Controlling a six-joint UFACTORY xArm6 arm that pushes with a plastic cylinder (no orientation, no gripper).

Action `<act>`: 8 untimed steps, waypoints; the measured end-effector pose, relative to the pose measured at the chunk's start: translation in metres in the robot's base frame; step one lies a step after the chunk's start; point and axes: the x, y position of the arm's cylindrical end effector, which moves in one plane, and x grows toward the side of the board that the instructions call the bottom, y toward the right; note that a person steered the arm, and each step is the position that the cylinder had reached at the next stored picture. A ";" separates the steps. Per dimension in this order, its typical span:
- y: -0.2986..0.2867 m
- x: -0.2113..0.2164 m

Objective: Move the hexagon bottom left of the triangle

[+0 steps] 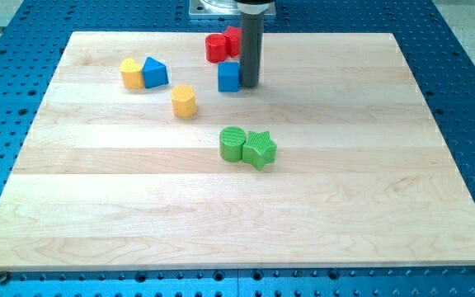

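A blue triangle block (156, 73) lies at the upper left of the wooden board. A yellow block that looks like a heart (131, 73) touches its left side. A second yellow block (184, 101), the hexagon, lies below and to the right of the triangle. My dark rod comes down from the view's top, and my tip (249, 85) rests on the board against the right side of a blue cube (228, 76). The tip is well to the right of the triangle and both yellow blocks.
Two red blocks (215, 48) (233, 38) sit together just above the blue cube, partly behind the rod. A green cylinder (232, 143) and a green star (261, 149) touch each other near the board's middle. The board (237, 231) lies on a blue perforated table.
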 end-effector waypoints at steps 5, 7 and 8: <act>-0.103 0.030; -0.103 -0.011; -0.126 -0.041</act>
